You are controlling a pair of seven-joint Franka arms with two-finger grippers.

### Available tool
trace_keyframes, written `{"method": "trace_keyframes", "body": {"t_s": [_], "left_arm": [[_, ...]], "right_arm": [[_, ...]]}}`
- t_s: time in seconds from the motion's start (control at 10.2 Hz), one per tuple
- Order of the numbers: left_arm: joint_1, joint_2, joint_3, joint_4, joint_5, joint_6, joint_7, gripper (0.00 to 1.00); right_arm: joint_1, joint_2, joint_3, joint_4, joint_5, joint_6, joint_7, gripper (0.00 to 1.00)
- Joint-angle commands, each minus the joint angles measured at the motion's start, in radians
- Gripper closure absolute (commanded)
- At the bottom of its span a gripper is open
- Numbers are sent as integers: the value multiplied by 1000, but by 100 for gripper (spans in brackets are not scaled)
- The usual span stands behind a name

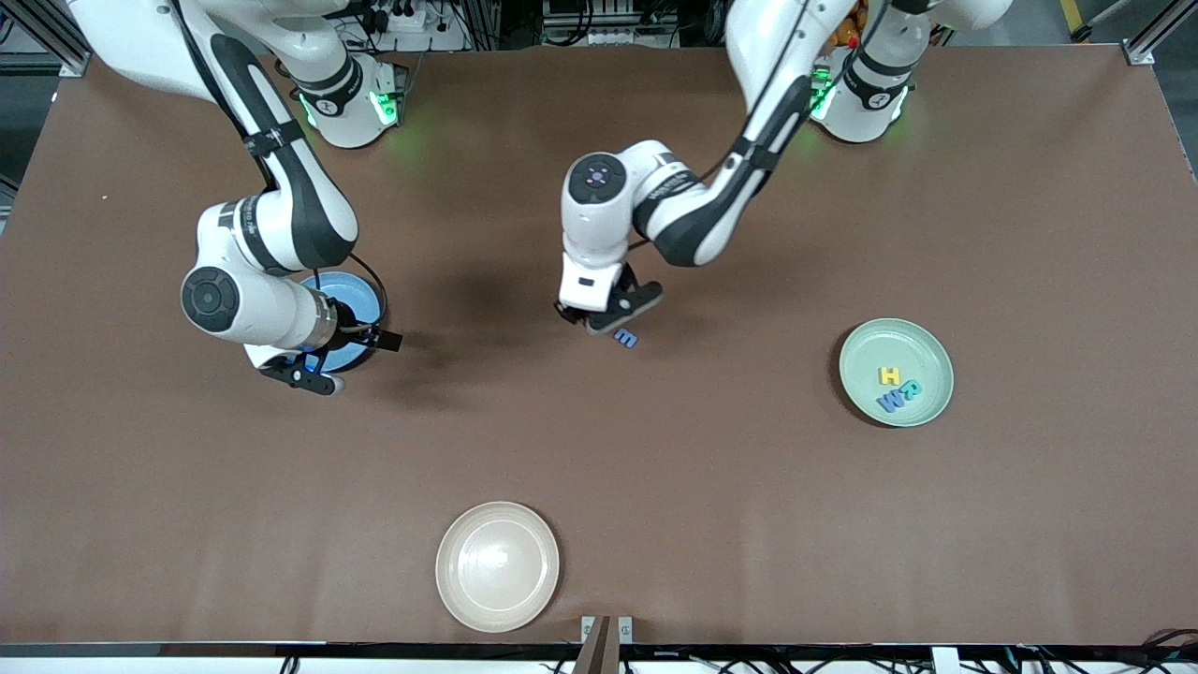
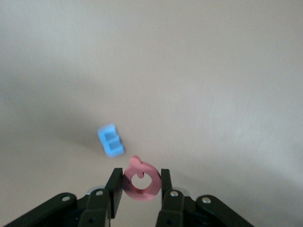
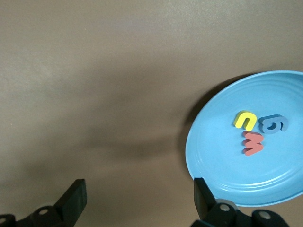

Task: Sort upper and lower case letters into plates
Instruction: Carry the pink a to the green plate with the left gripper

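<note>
left hand (image 2: 142, 182) is gripping a red letter (image 2: 140, 181) edge-on, well above the worktop (image 1: 655, 468) mid-table, blue letter (image 1: 625, 337) lying beside it. right hand (image 3: 137, 198) is waiting open by the blue plate (image 3: 284, 189)

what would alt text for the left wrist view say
The left gripper has its fingers shut on a round red letter above the brown table. A blue letter lies on the table beside it.
</note>
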Motion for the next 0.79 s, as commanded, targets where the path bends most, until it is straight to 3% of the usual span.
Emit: {"method": "trace_keyframes", "body": {"t_s": [0.0, 0.29, 0.69], "left_arm": [[117, -91, -12, -31, 23, -70, 153, 100], [297, -177, -19, -78, 23, -153, 432, 100], [493, -291, -15, -242, 22, -153, 789, 100]], "right_arm": [[43, 15, 3, 42, 13, -5, 78, 0], [166, 84, 2, 166, 13, -5, 297, 0], [398, 290, 0, 426, -7, -2, 634, 0]]}}
